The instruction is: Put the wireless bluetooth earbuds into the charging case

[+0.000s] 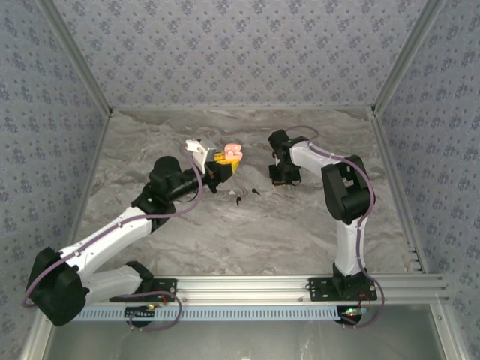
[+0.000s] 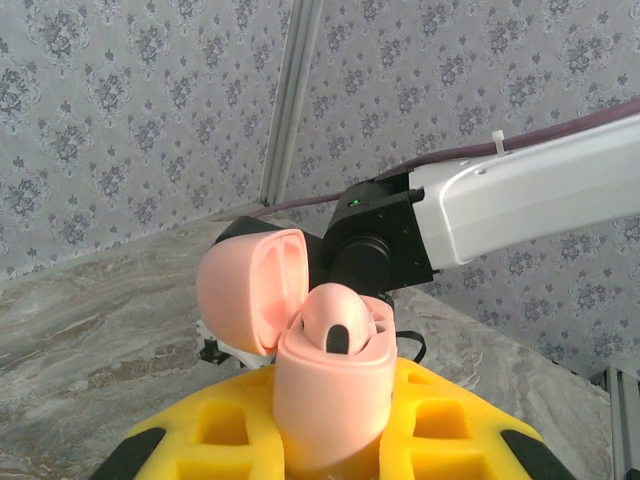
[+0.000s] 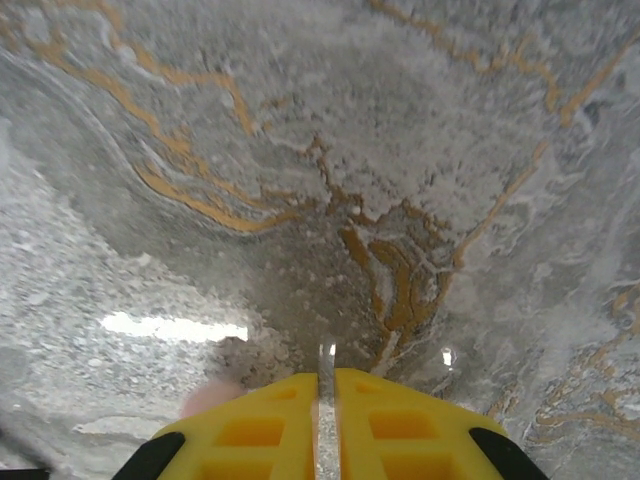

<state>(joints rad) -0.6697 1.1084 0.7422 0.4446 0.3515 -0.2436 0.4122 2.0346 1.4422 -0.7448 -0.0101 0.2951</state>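
Grey marbled table (image 1: 225, 240), two tiny black earbuds (image 1: 238, 199) loose near its middle.

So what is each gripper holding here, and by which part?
The left gripper clamps the pink plastic charging case, lid open, by its lower body. The right gripper is shut with nothing visible between its yellow fingers.

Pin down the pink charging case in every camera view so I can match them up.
Top external: charging case upper centre, held in the left end effector.
Left wrist: case lower centre, lid open, between the yellow fingers.
Right wrist: marble table beneath the shut right end effector.
Shared landmark: the marble table.
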